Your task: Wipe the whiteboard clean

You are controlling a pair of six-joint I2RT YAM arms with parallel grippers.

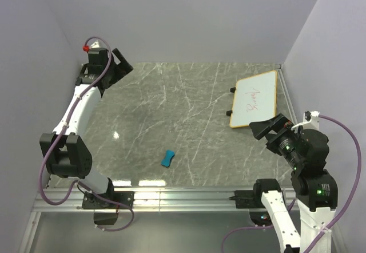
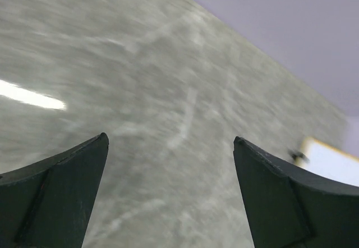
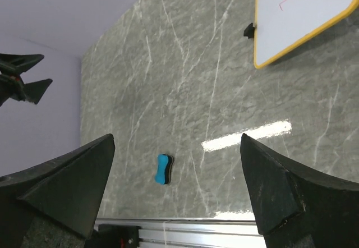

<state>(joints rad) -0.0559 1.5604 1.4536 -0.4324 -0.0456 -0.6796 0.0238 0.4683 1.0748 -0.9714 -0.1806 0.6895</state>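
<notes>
- At the far right corner of the tabletop (image 1: 171, 110) we have the whiteboard (image 1: 255, 98), lying flat with red scribble on its face and black feet along its left edge.
- We see the right fingers (image 3: 291, 197) spread wide and empty, hovering by the right edge just on the near side of the whiteboard.
- We catch the left fingers (image 2: 53, 197) spread and empty too, raised at the far left corner.
- A blue eraser (image 1: 167, 158) lies toward the near edge, well apart from both.
</notes>
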